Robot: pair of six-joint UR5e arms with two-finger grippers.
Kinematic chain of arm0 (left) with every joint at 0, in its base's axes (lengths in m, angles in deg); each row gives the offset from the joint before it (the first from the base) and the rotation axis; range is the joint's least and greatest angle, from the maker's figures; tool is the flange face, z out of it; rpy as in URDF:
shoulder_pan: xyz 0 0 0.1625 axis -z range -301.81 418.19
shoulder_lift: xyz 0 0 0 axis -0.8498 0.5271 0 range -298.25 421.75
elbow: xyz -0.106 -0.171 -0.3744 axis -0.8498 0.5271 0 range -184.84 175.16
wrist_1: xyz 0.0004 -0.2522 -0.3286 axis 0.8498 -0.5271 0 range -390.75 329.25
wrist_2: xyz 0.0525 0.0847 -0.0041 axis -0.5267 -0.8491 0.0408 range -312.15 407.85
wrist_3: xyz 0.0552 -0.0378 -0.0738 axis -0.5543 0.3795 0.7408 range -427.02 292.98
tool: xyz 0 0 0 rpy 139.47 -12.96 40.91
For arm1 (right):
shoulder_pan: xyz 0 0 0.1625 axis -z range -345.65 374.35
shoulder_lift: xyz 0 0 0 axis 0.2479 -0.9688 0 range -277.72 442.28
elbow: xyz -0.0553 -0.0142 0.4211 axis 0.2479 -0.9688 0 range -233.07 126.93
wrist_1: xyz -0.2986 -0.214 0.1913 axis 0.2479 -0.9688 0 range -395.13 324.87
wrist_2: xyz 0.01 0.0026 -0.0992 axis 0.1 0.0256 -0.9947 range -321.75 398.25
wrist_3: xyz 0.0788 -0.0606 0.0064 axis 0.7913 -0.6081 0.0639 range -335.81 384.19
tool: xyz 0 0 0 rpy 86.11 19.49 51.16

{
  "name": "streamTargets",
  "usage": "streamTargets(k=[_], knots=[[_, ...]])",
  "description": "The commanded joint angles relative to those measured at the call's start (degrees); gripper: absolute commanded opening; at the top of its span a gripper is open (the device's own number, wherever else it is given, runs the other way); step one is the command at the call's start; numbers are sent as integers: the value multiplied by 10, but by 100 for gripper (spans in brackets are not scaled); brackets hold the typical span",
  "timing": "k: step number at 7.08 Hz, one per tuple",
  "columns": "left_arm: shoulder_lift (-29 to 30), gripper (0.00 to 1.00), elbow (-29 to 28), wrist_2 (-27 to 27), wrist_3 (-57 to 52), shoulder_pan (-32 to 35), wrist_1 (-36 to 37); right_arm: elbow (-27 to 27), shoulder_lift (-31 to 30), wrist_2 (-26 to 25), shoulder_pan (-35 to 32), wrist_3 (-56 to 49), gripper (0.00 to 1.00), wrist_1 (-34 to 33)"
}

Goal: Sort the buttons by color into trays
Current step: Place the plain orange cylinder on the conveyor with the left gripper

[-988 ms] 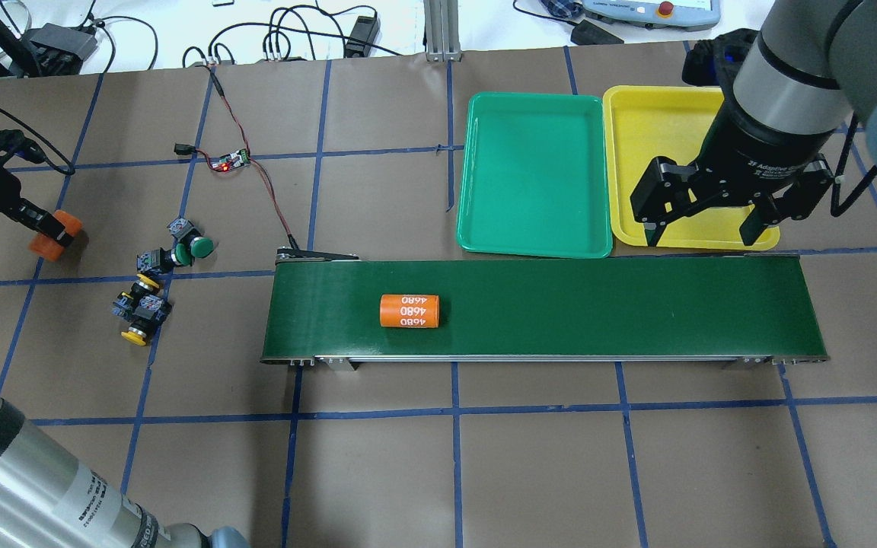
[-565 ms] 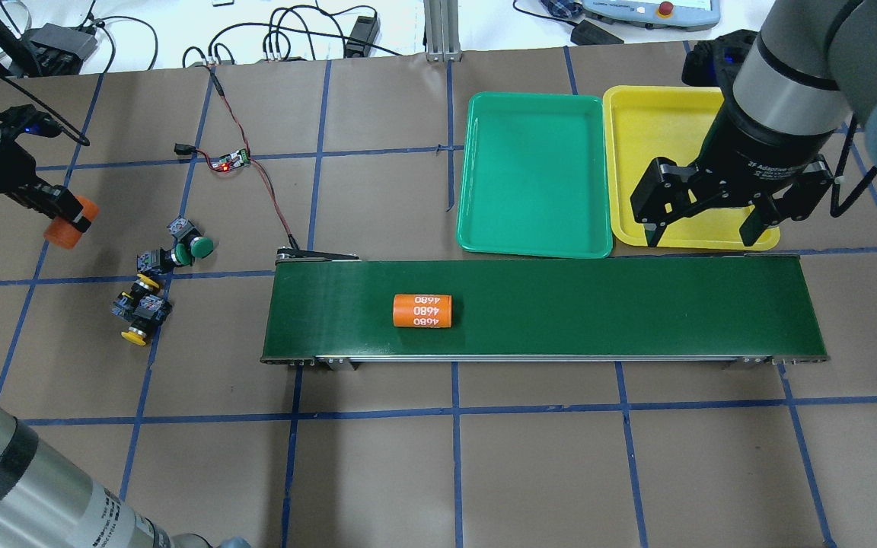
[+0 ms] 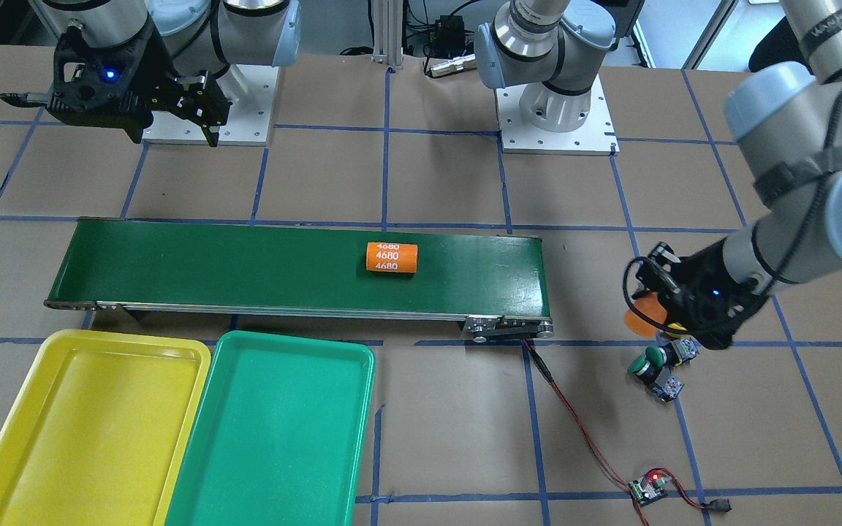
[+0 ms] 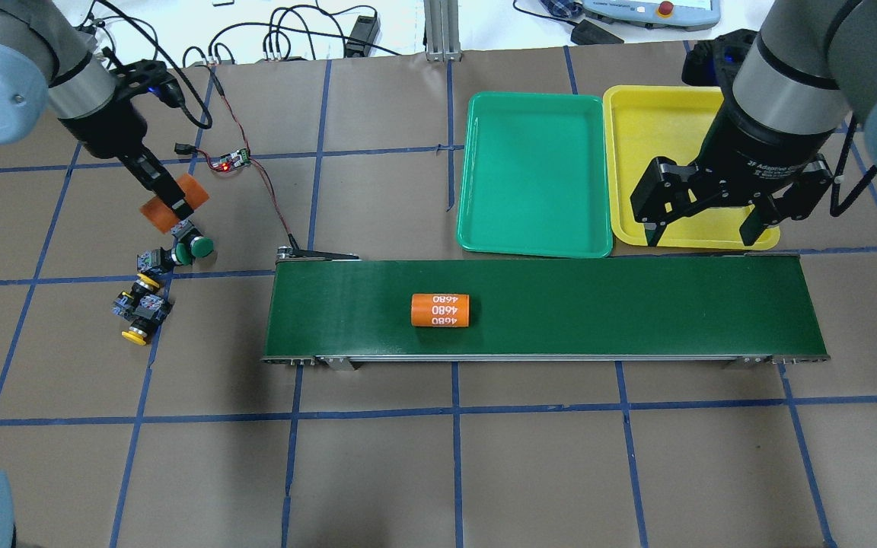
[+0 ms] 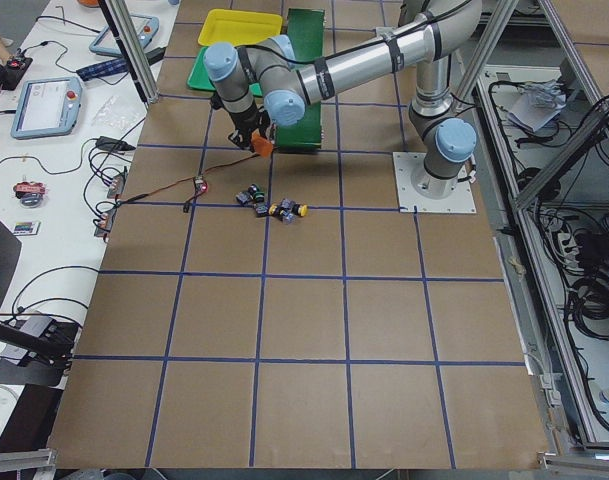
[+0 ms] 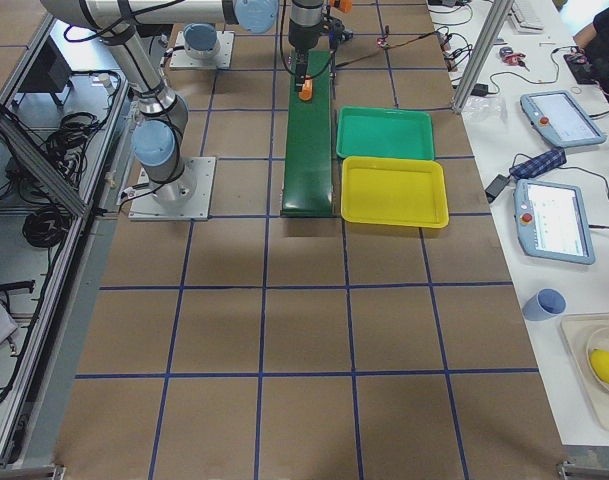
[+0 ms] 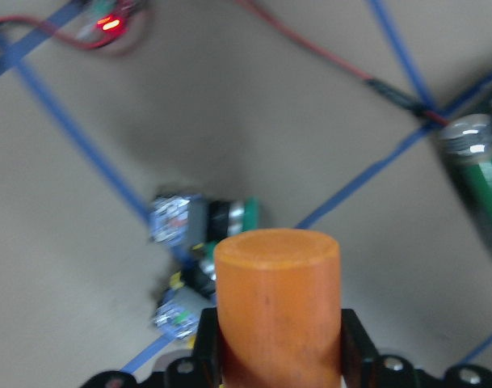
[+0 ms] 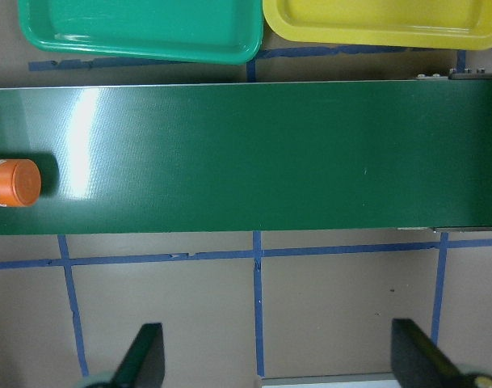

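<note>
Several buttons lie in a cluster on the table's left: two green-capped ones (image 4: pixel 195 246) and yellow-capped ones (image 4: pixel 135 333). They also show in the left wrist view (image 7: pixel 203 220). My left gripper (image 4: pixel 168 199) is shut on a plain orange cylinder (image 7: pixel 276 299) and holds it high above the cluster's far end. My right gripper (image 4: pixel 701 221) is open and empty, hovering high over the conveyor belt. The green tray (image 4: pixel 534 175) lies beside the yellow one. Both trays are empty.
A dark-green conveyor belt (image 4: pixel 598 308) runs in front of the trays and carries an orange cylinder printed 4680 (image 4: pixel 440 310). A small circuit board with a red light (image 4: pixel 229 160) and its red wire lie behind the buttons.
My left gripper has carried the plain orange cylinder from the table's far left edge rightwards to above the buttons. The 4680 cylinder has moved right along the belt. The right arm is still.
</note>
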Motion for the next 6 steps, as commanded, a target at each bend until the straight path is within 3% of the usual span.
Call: streamTargets(k=[1, 3, 6], knots=[[-83, 0, 98, -3, -58, 80, 27, 0, 0, 0, 0, -1, 100, 0], [-72, 0, 185, -46, -72, 143, 195, 0, -1, 0, 0, -1, 100, 0], [-78, 0, 224, -39, -155, 161, 227, 0, -1, -1, 0, -1, 100, 0]])
